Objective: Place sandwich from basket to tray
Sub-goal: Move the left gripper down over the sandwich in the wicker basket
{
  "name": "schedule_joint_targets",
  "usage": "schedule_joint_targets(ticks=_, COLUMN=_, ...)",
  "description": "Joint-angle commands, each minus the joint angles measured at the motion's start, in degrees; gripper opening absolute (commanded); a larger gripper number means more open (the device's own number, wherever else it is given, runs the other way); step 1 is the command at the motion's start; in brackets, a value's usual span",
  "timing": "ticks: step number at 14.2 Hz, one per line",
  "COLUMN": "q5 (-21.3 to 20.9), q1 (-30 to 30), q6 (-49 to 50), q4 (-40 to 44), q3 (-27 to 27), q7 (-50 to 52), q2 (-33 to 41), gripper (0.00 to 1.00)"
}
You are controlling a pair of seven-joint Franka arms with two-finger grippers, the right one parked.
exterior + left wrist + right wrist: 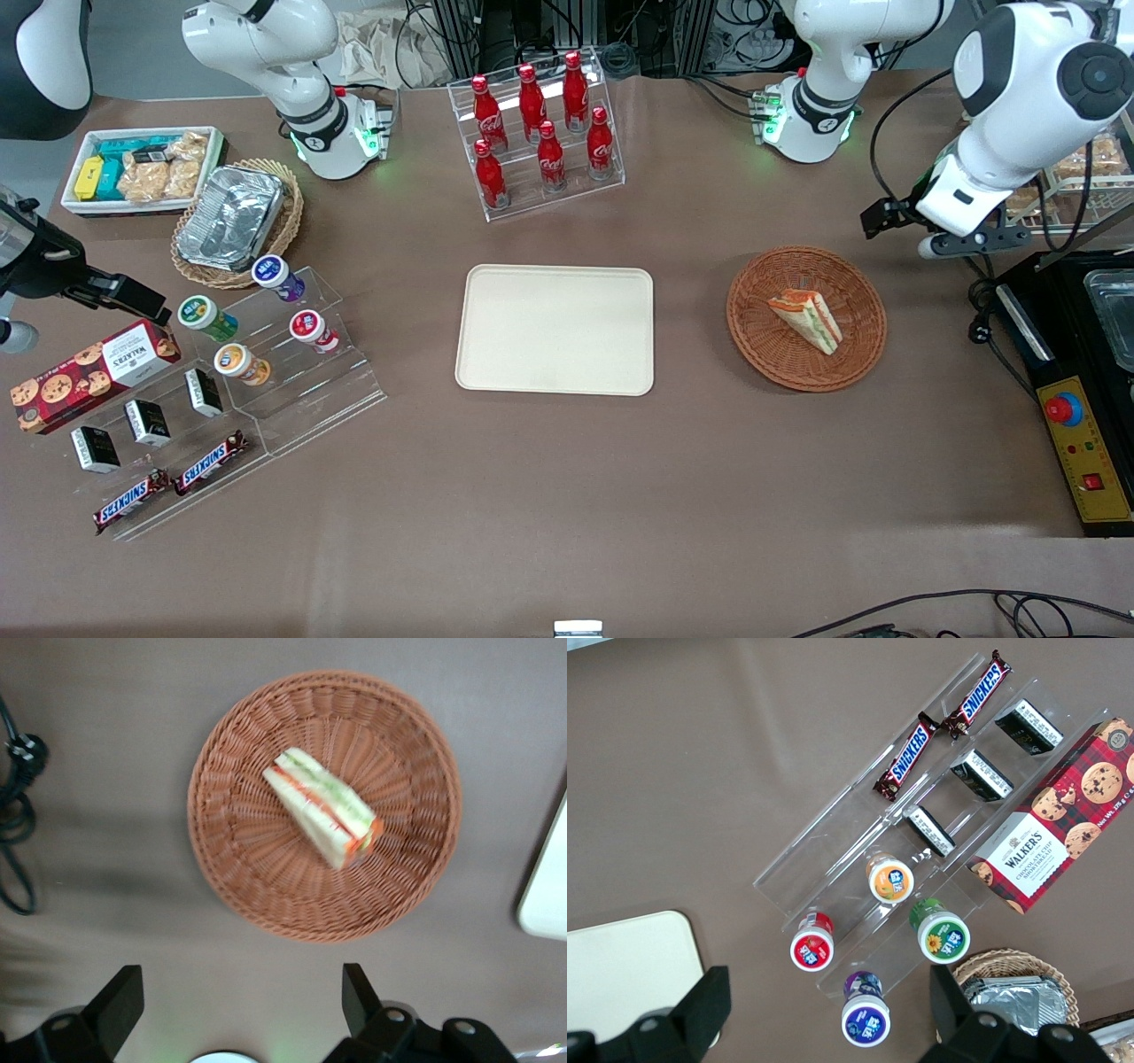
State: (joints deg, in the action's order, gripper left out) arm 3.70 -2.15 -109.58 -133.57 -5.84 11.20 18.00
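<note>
Starting at the parked arm's end of the table, a red cookie box [93, 374] leans at a clear tiered stand [266, 390] holding small lidded cups and dark packets, with two Snickers bars [173, 487] on its step nearest the front camera. Farther from that camera sit a tan wicker basket with a foil container [232, 218] and a white bin of snacks [142, 170]. Toward the middle, a clear rack of red cola bottles [538, 133] stands far from the camera.

Nearer than the rack lies the tray [555, 329], flat on the brown table [567, 496] and bare. Beside it, toward the working arm's end, is the basket [764, 350], apart from the tray.

The sandwich [806, 321] lies in the basket near its middle, on its side. Its long axis runs diagonally: the broader end, showing orange filling, faces the tray and sits farther from the camera, while the narrower pale end points toward the working arm's end and nearer the camera. The striped filling edge shows along its length.

The gripper [889, 221] hangs above the table just off the basket's rim, farther from the camera, touching nothing. In the wrist view the gripper [239, 1001] has its fingers [120, 997] spread wide and holds nothing.
</note>
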Motion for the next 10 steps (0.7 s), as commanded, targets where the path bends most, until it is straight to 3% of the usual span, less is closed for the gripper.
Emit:
schedule_joint_targets(ticks=1, q5=2.97, q1=0.57, q6=-4.92, q4=-0.91, q3=-0.84, q7=6.45, q2=-1.73, gripper=0.99)
schedule_joint_targets(ticks=4, q5=4.12, q1=0.57, q6=-9.57, q4=-2.3, q3=-2.07, q7=13.37, q2=-3.75, gripper=0.99)
schedule_joint_targets(ticks=8, q5=4.04, q1=0.57, q6=-24.86, q4=-8.55, q3=-4.62, q7=23.14, q2=-8.23, gripper=0.99)
schedule_joint_targets(ticks=10, q5=4.04, q1=0.57, q6=-27.87, q4=-8.64, q3=-5.32, q7=27.36, q2=-11.3, gripper=0.99)
